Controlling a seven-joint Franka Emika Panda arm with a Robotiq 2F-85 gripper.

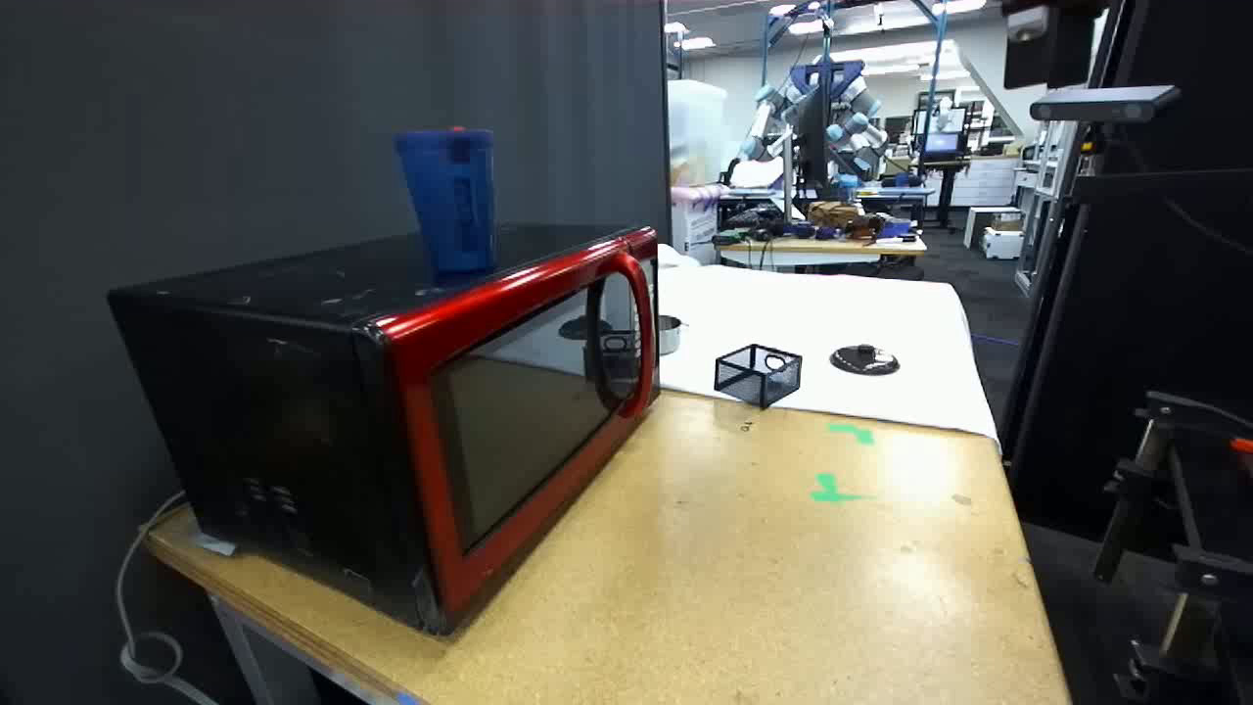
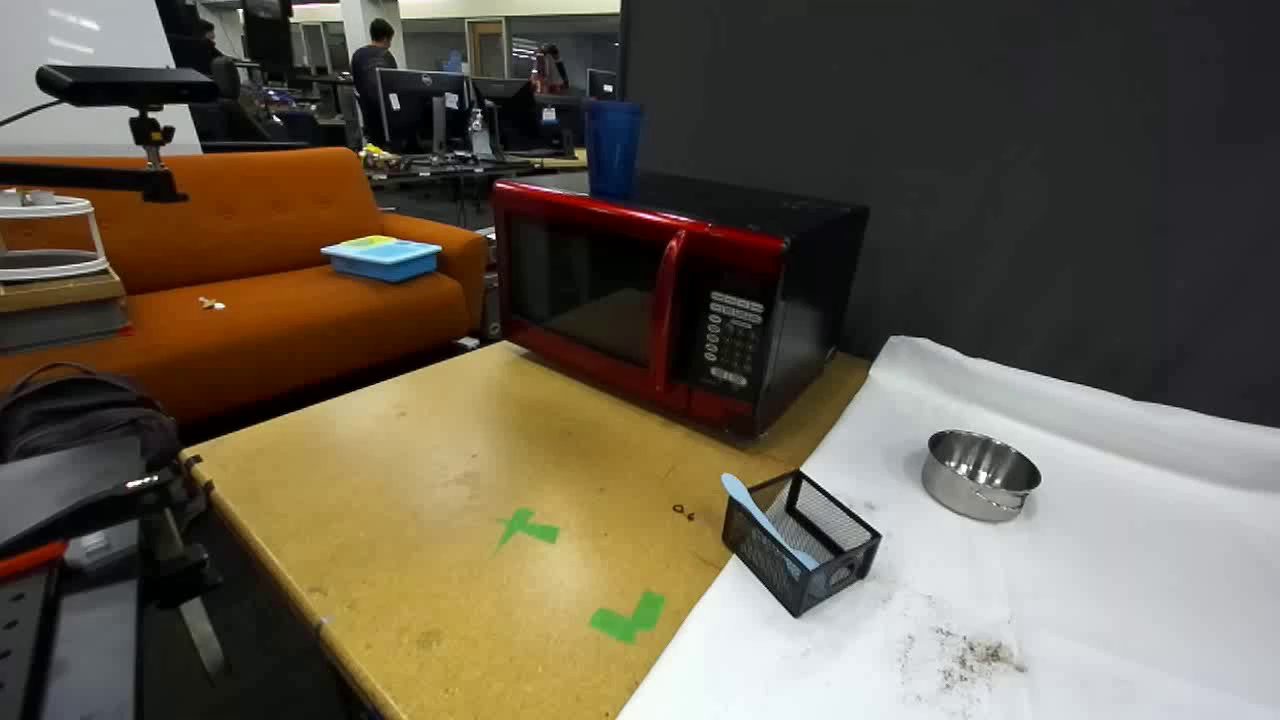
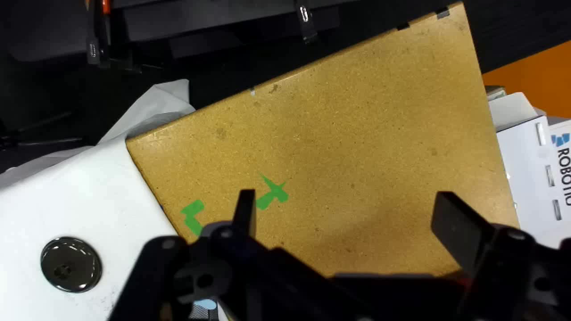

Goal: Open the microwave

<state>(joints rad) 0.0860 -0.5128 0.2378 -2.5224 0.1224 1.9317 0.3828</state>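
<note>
A tapered blue cup [image 2: 612, 152] stands atop the boxy black microwave [image 2: 635, 300], red-framed door [image 1: 533, 421] closed, on the tan wooden worktop [image 2: 420, 480]; a black mesh basket [image 2: 762, 565] sits nearby. The black two-fingered claw [image 3: 345, 211] points down, spread wide.

In an exterior view we find the microwave [image 2: 688, 300] on the desk [image 2: 400, 470], its red-framed door [image 2: 580, 285] closed, a blue cup [image 2: 612, 150] upright on its top. We record a black mesh basket [image 2: 758, 562] at the edge of the white sheet [image 2: 1120, 600], a light-blue utensil [image 2: 755, 512] leaning in it, and a metal bowl [image 2: 962, 492] on the sheet. Green tape [image 2: 632, 625] marks the desk.
</note>
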